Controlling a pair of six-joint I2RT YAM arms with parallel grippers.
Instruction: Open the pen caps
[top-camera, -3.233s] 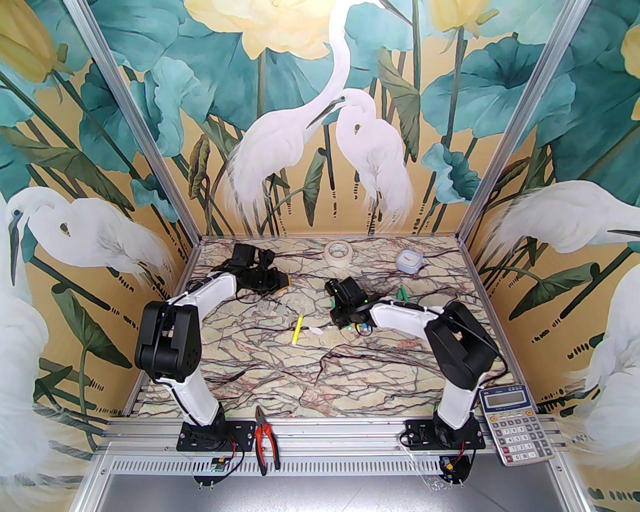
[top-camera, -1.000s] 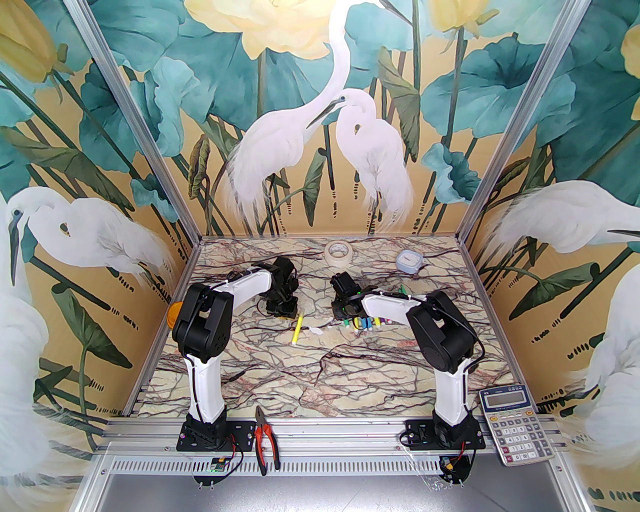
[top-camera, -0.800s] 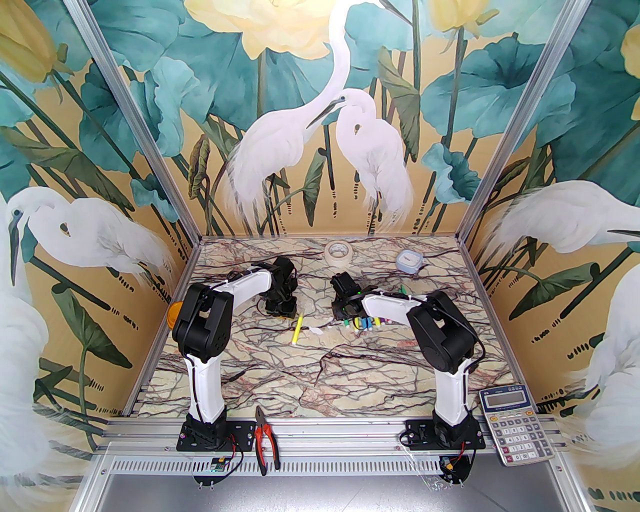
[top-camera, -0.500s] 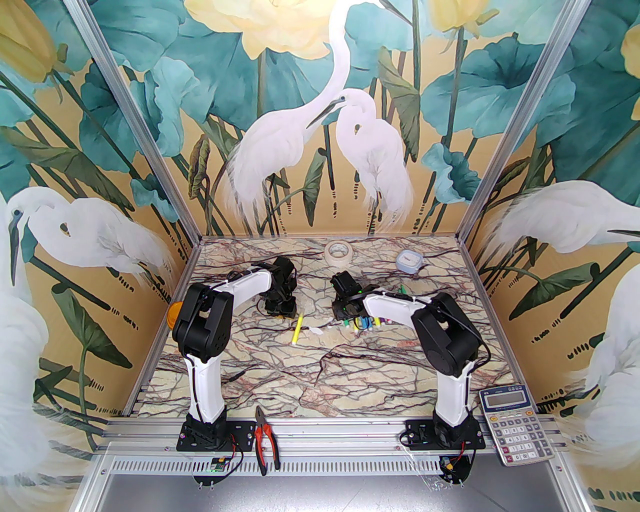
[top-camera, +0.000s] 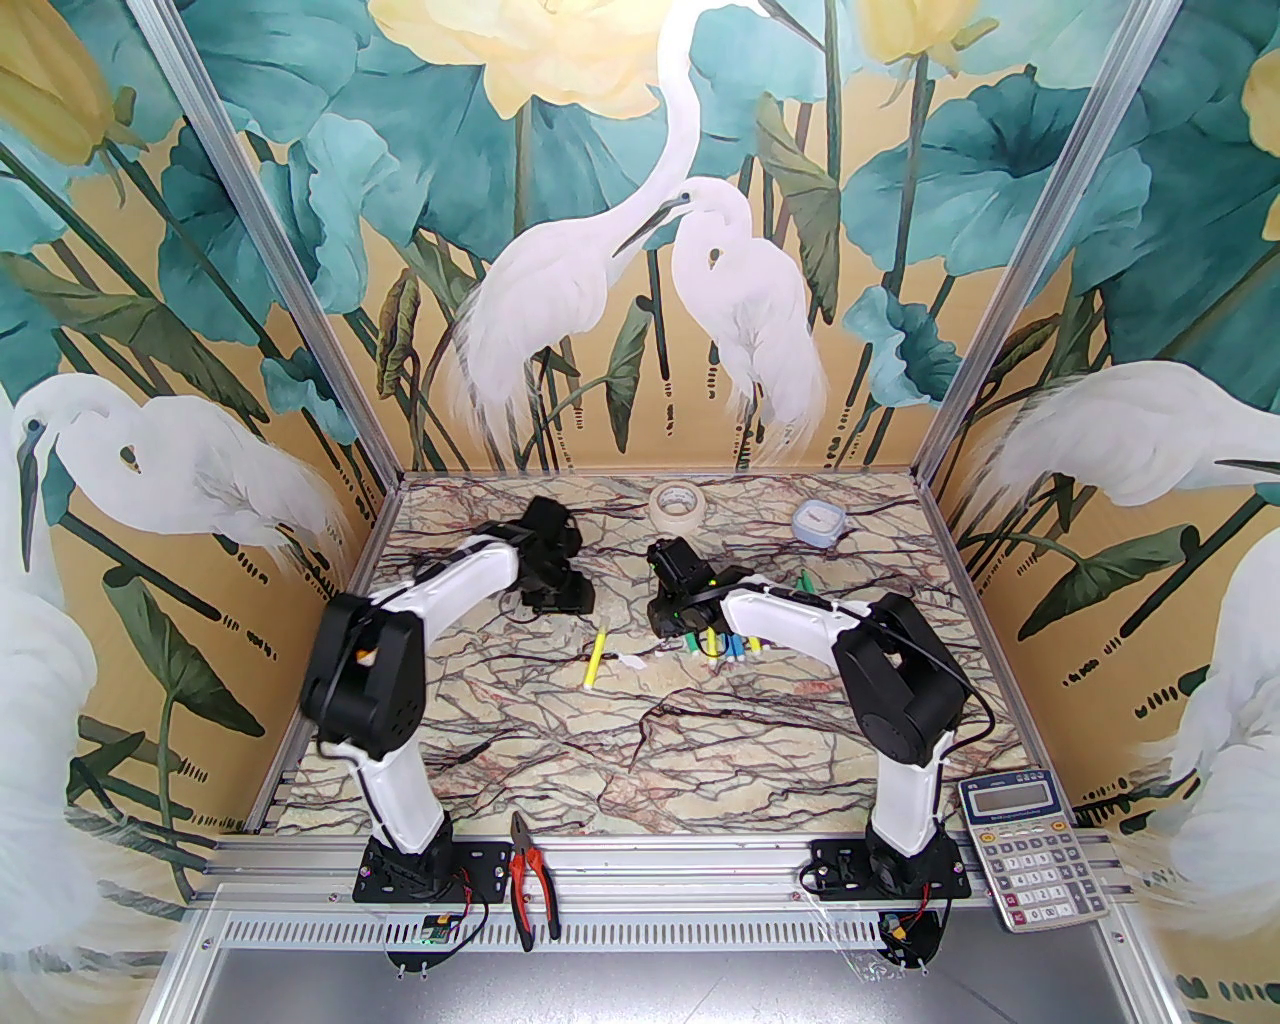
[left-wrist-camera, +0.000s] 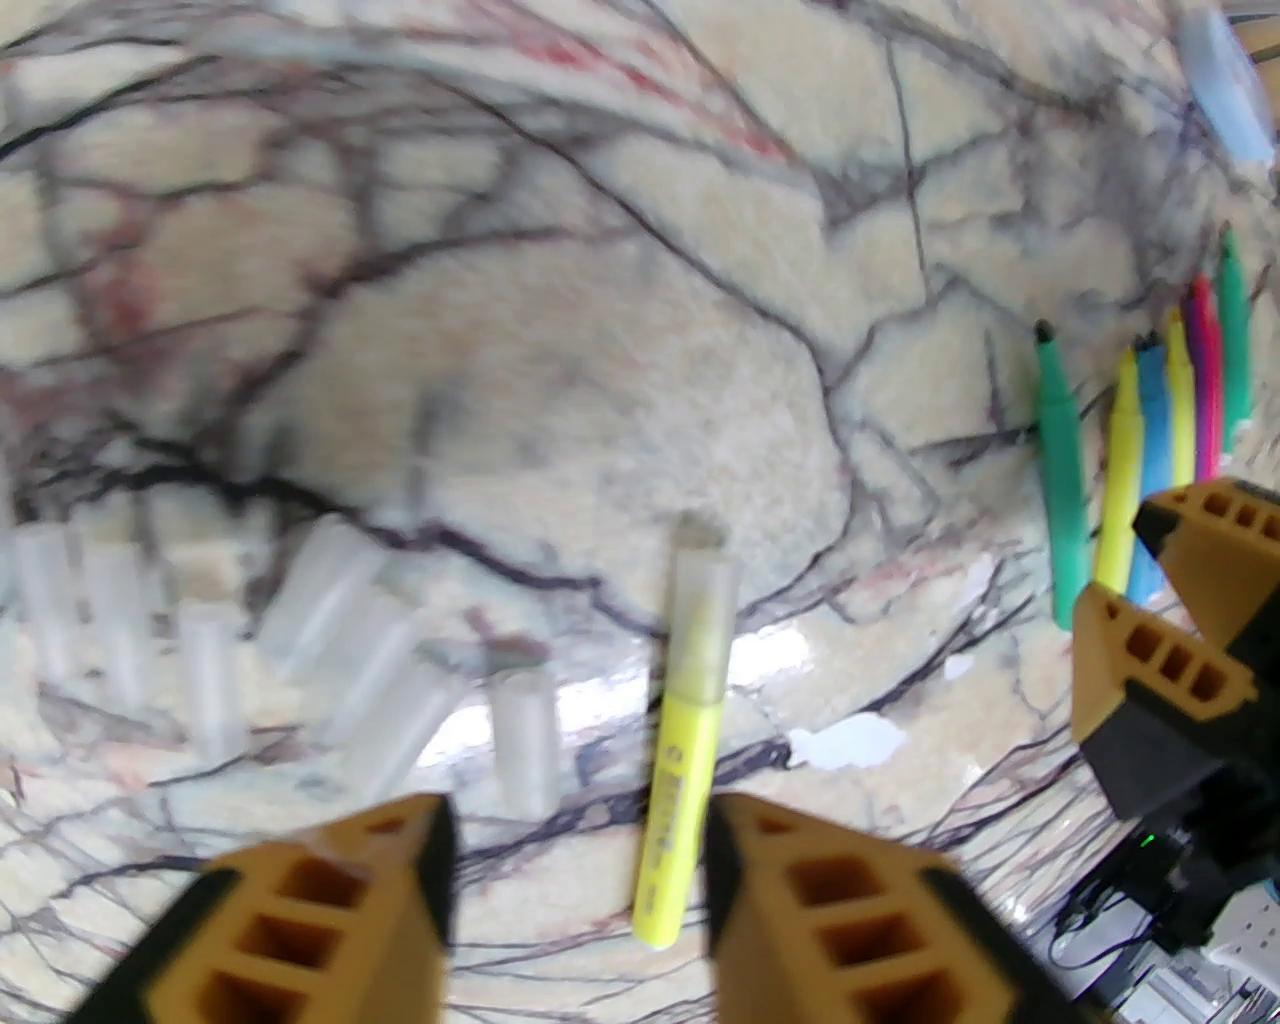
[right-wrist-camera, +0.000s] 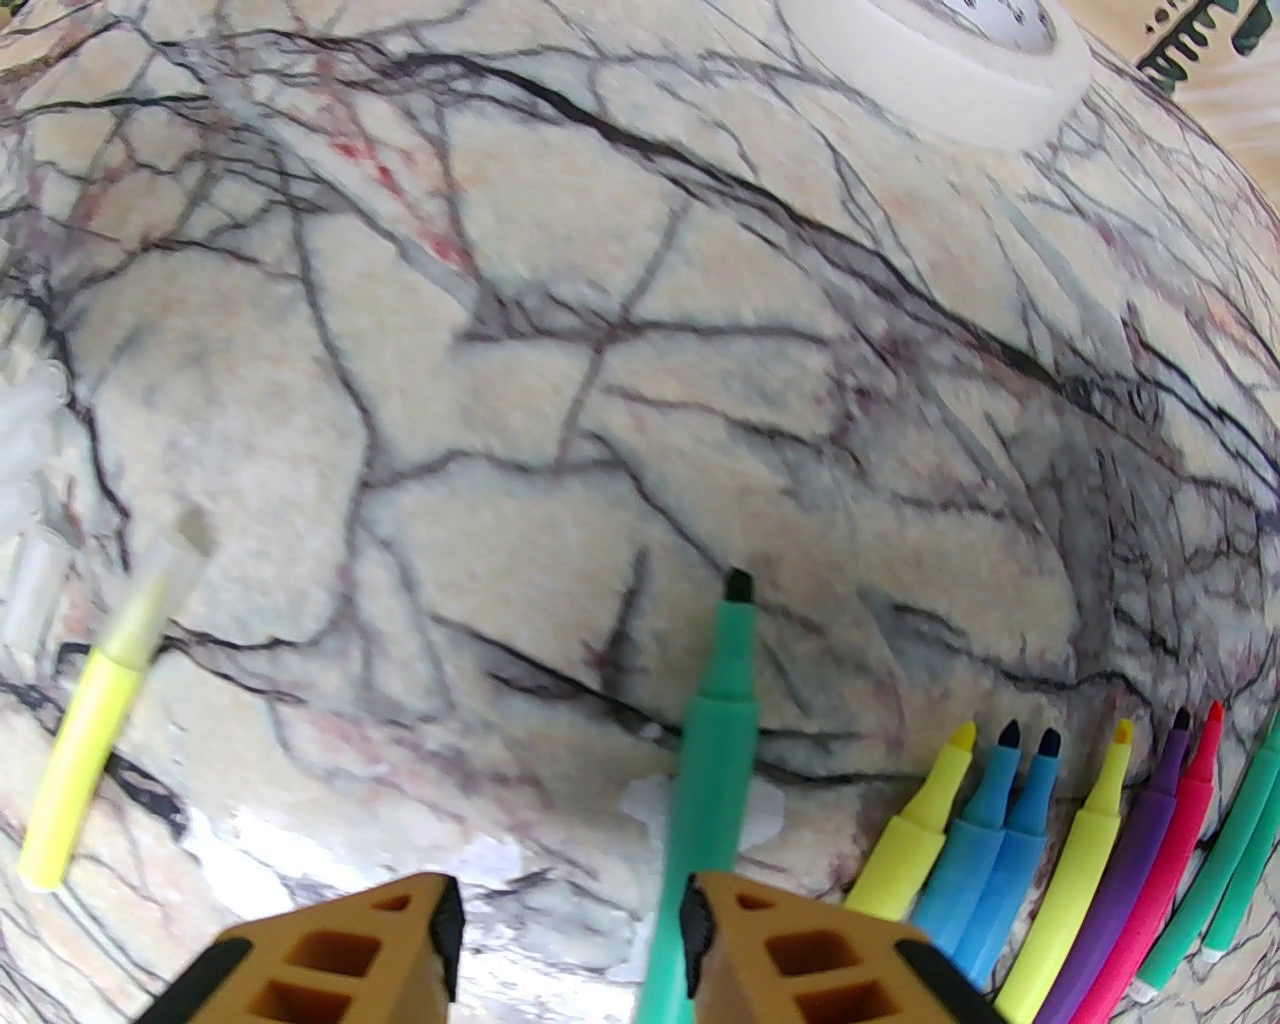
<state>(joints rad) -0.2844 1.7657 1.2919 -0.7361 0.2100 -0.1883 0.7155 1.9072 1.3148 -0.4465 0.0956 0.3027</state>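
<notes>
Where the veined marble worktop carries the lot, the entries run as follows. Pen caps: pale translucent tubes, loose, lying on their sides in a ragged row to the left of the yellow marker, just beyond the left pincer; long axes mostly running away from that wrist camera, a few leaning right; blurred. One further cap: seated on the yellow marker, which lies flat mid-worktop, long axis near-to-far, capped end pointing to the far wall. Left pincer: released, jaws wide apart, the marker's near end showing in the gap, nothing gripped. Green marker: uncapped, dark tip pointing far, lying apart from the rest, its body running by the inner edge of one finger of the right pincer; contact cannot be told. Right pincer: released, jaws apart, nothing clamped. Further markers: yellow, blue, purple, pink, green, uncapped, side by side, tips far. Tape roll: far edge. Red-handled pliers, calculator: near rail.
</notes>
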